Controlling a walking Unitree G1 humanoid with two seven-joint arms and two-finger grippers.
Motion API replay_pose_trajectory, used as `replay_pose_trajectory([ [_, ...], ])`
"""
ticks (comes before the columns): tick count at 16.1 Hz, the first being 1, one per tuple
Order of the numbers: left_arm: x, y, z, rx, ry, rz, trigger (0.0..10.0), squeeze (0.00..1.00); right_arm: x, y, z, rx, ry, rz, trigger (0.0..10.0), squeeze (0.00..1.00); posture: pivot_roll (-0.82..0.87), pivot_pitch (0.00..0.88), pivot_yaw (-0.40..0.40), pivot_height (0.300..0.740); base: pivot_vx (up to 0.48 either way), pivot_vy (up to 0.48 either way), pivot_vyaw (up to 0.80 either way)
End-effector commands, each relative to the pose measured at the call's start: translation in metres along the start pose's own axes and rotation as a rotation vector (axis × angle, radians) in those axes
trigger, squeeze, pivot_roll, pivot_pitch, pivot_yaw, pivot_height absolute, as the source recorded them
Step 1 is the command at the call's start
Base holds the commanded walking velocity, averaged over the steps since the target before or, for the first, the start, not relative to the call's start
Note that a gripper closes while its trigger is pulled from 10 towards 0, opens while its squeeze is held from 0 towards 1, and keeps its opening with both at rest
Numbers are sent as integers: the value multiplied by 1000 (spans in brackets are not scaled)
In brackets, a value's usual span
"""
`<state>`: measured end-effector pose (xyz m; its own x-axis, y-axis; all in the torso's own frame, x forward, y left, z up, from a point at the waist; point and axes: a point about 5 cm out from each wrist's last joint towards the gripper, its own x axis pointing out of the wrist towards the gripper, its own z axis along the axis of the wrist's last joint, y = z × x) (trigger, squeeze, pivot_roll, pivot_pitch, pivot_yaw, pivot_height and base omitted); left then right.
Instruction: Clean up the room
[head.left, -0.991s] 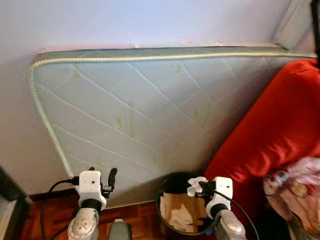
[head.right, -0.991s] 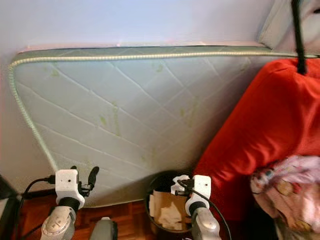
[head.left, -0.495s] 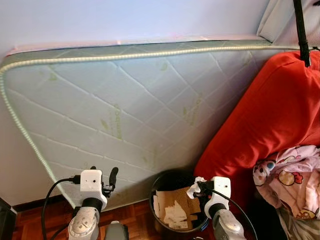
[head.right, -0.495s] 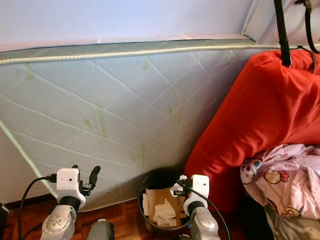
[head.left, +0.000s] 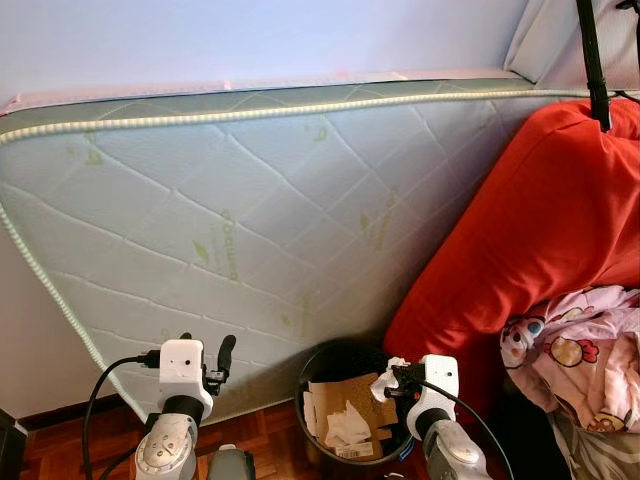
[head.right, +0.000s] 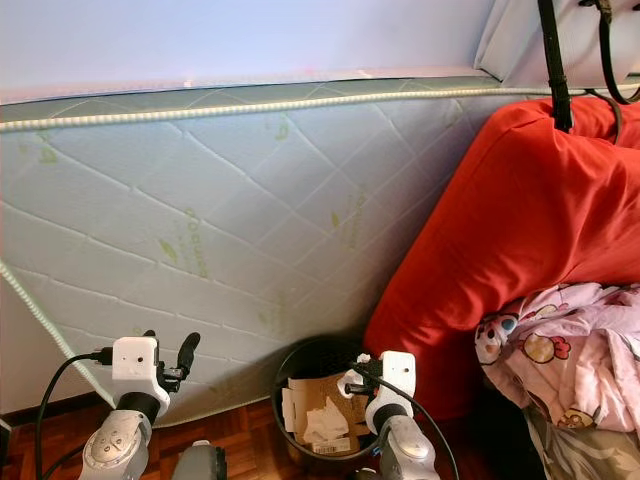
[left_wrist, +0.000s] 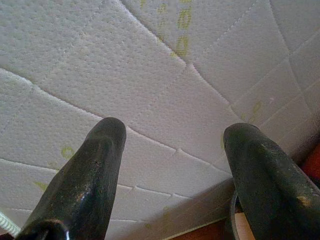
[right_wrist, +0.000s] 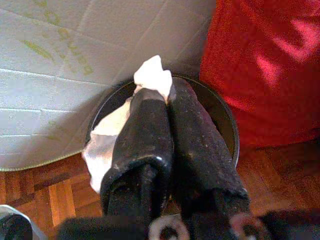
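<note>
A black round trash bin (head.left: 322, 362) stands on the wood floor against the mattress, with cardboard and crumpled paper (head.left: 345, 420) inside. My right gripper (head.left: 392, 378) hangs over the bin's right rim, shut on a crumpled white tissue (right_wrist: 152, 74). The tissue also droops beside the right gripper's fingers (right_wrist: 145, 125), with the bin's rim (right_wrist: 227, 125) beyond them. My left gripper (head.left: 205, 360) is held up to the bin's left, in front of the mattress. It is open, and nothing lies between its fingers (left_wrist: 85, 175).
A pale green quilted mattress (head.left: 250, 220) leans on the wall behind the bin. A big red cushion (head.left: 530, 230) rises on the right, with a pink patterned cloth (head.left: 580, 350) lying at its foot. A black strap (head.left: 590, 60) hangs at the top right.
The camera has swung right, so the whole scene has shifted left. My right gripper keeps the tissue over the bin. The left gripper has moved a little.
</note>
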<state>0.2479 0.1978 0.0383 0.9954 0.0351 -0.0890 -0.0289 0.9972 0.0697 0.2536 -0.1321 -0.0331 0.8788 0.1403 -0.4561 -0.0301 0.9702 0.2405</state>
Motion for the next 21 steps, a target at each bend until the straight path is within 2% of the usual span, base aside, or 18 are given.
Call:
replay_pose_trajectory([
  [1, -1, 0, -3, -5, 17, -11, 10000, 0, 2, 2, 3, -11, 8, 11, 10000, 0, 116, 30, -109, 646, 0, 0, 0],
  [6, -4, 0, -5, -8, 23, -19, 10000, 0, 6, 6, 7, -24, 11, 29, 10000, 0, 120, 42, -105, 646, 61, 0, 0],
  [17, -11, -2, -5, -1, 30, -25, 10000, 0, 10, 11, 13, -31, 12, 50, 10000, 0, 133, 47, -108, 646, 332, 0, 0],
  [21, -14, -2, -3, -6, 24, -30, 10000, 0, 12, 12, 16, -39, 18, 57, 10000, 0, 140, 56, -112, 646, 65, 0, 0],
])
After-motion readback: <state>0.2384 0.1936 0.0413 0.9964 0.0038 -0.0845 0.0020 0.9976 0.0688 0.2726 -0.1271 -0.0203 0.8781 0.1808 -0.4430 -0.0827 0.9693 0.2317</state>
